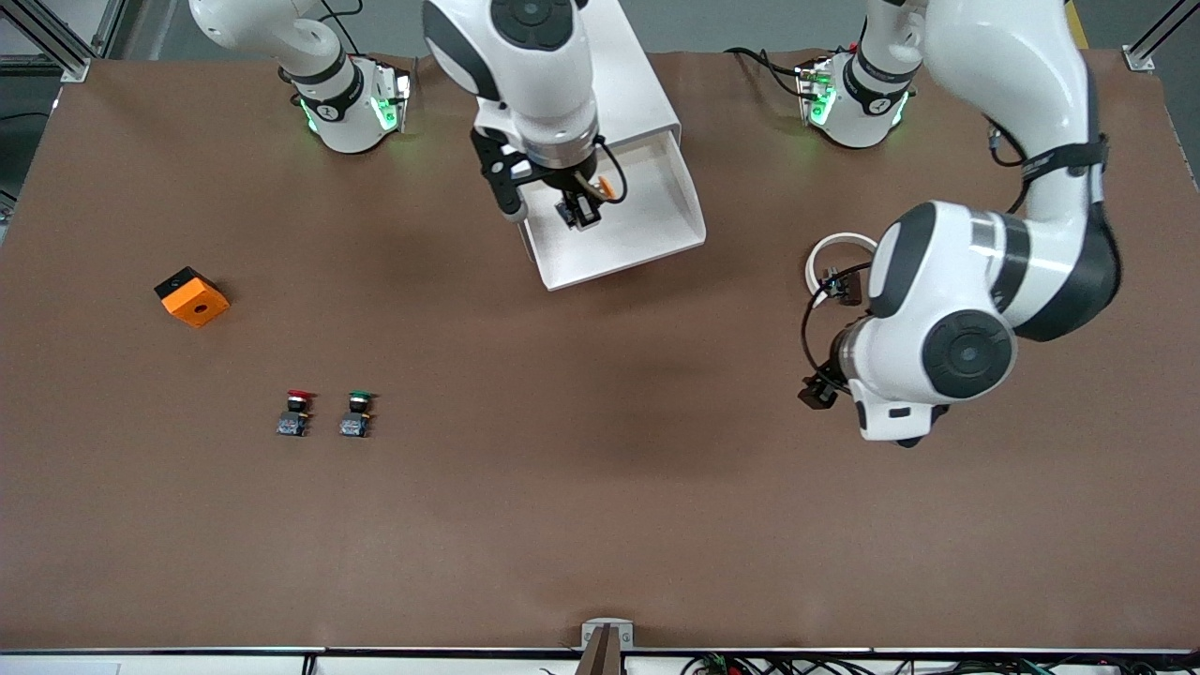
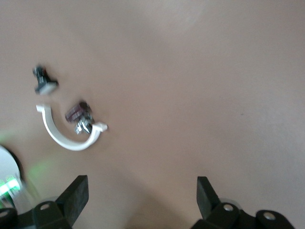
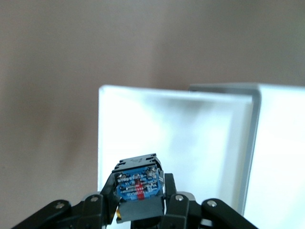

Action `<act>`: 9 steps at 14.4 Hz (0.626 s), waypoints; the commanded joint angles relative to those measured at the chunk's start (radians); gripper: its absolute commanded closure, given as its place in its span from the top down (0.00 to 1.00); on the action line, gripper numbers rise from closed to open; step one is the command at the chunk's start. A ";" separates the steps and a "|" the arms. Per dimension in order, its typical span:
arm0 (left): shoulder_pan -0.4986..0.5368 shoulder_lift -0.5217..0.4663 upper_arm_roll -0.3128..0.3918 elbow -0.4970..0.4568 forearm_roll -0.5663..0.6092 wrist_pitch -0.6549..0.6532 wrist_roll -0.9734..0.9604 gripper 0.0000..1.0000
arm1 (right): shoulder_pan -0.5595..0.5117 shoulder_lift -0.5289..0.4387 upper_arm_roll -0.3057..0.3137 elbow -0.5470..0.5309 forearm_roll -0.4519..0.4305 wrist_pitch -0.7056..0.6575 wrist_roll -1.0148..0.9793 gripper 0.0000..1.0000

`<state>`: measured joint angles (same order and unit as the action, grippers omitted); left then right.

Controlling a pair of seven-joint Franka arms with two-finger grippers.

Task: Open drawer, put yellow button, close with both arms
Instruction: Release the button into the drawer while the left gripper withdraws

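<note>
Brown table (image 1: 600, 525) under even light, grey floor (image 1: 750, 23) past its edge

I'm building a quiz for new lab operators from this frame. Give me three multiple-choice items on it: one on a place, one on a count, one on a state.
1. What is the right gripper over?
A. the open drawer
B. the orange block
C. the white ring

2. How many push-buttons stand on the table outside the drawer?
A. one
B. two
C. four

3. How are the left gripper's fingers set?
A. shut on the ring
B. shut on nothing
C. open, holding nothing

Answers:
1. A, the right gripper hangs over the white tray, holding the yellow button.
2. C, the red-capped button and the green-capped button stand there, side by side, and two more are by the white ring.
3. C, the left wrist view shows the fingers wide apart over bare table.
</note>
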<state>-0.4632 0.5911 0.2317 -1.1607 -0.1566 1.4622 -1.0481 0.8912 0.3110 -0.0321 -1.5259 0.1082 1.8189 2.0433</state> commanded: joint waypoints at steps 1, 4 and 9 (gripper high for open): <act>0.037 -0.086 0.003 -0.046 0.022 0.000 0.213 1.00 | 0.054 0.083 -0.017 0.044 0.001 0.049 0.119 0.00; 0.074 -0.152 0.005 -0.068 0.022 0.001 0.359 1.00 | 0.092 0.118 -0.018 0.062 -0.002 0.056 0.196 0.00; 0.077 -0.232 0.003 -0.099 0.086 0.001 0.520 1.00 | 0.120 0.140 -0.019 0.075 -0.027 0.056 0.314 0.00</act>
<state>-0.3760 0.4148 0.2338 -1.2005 -0.0964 1.4581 -0.5833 0.9942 0.4302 -0.0365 -1.4856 0.0999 1.8901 2.3011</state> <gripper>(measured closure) 0.000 0.577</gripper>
